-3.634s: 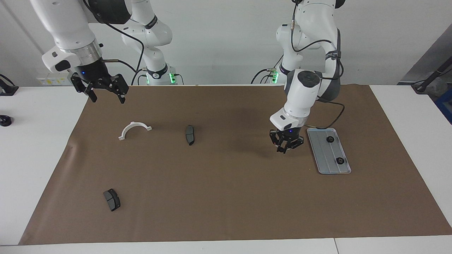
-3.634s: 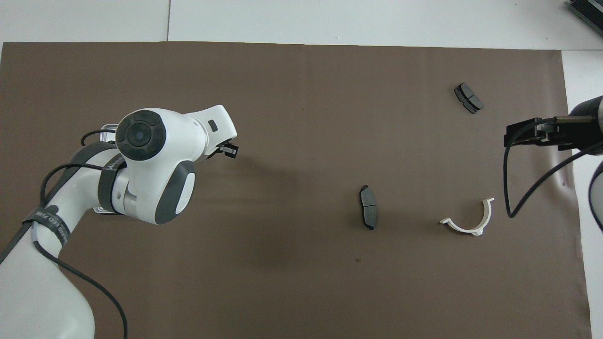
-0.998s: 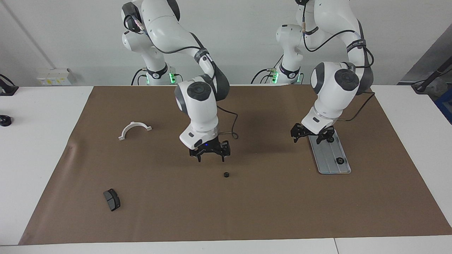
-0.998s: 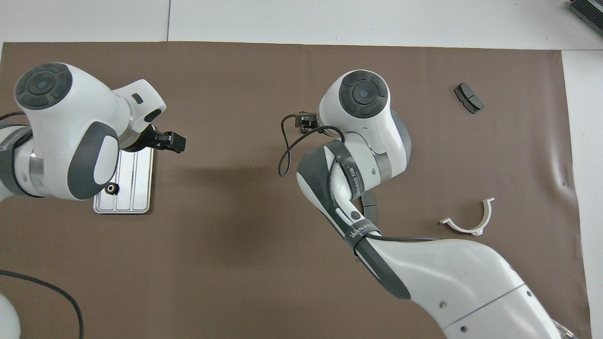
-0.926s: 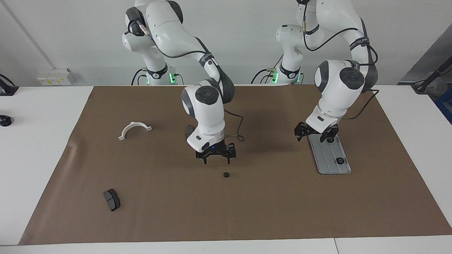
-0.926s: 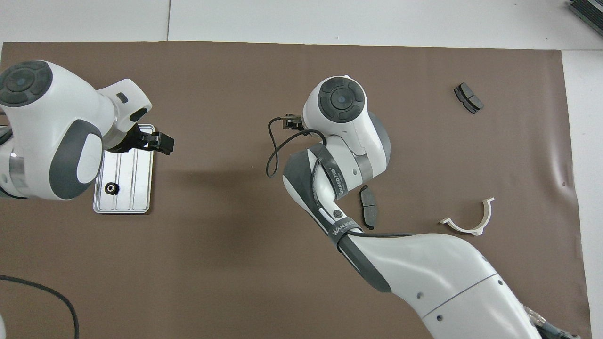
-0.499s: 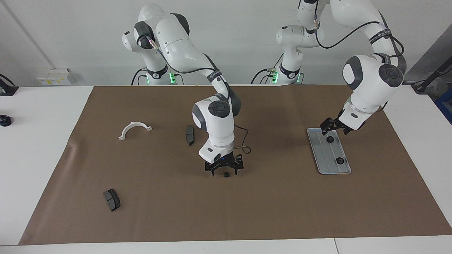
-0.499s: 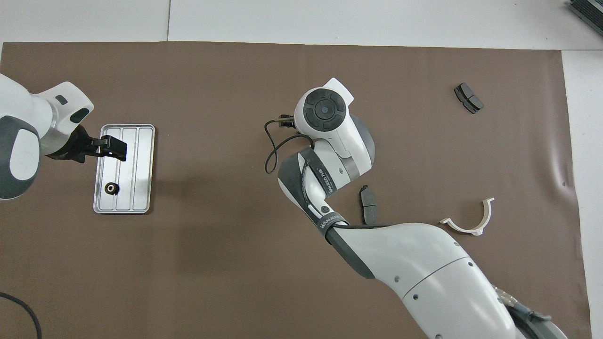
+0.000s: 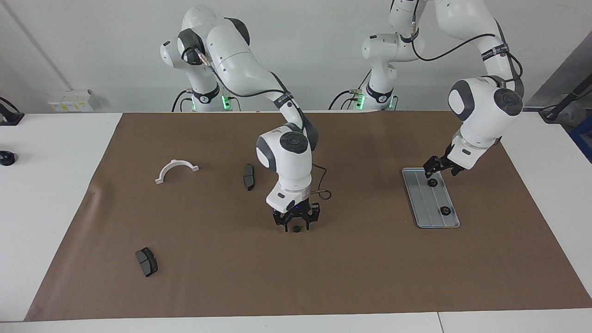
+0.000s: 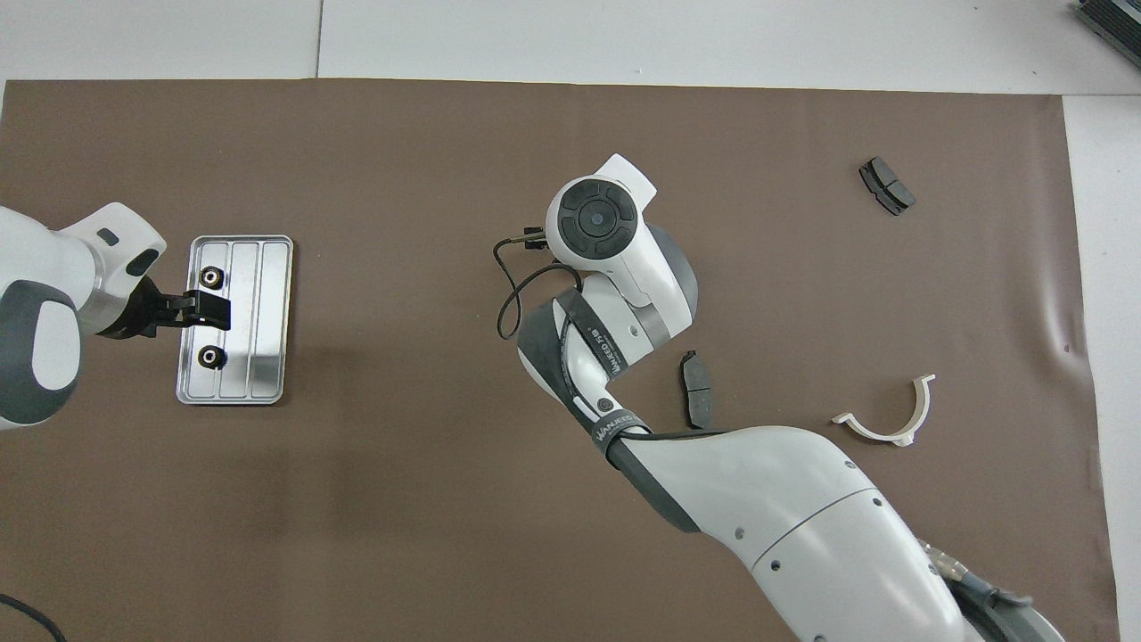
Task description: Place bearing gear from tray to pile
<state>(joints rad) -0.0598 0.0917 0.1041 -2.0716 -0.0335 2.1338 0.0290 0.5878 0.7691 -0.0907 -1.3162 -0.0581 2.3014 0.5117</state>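
Straddling mid-bench gear [image 9: 295, 229] with right gripper [image 9: 296, 222] spread, pinch and carry toward bracket [image 9: 176, 169] next; left gripper [image 9: 436, 165] moving over tray [image 9: 423, 203], spread unclear.

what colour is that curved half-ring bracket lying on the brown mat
White. The half-ring bracket shows best in the overhead view, bright against the brown mat.

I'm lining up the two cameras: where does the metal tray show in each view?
Facing view: the tray lies at the picture's right, under the left gripper, with two bearing gears on it.
Overhead view: the same tray lies at the picture's left, the left gripper over it.
Shared landmark: the white half-ring bracket, at the right arm's end of the mat.
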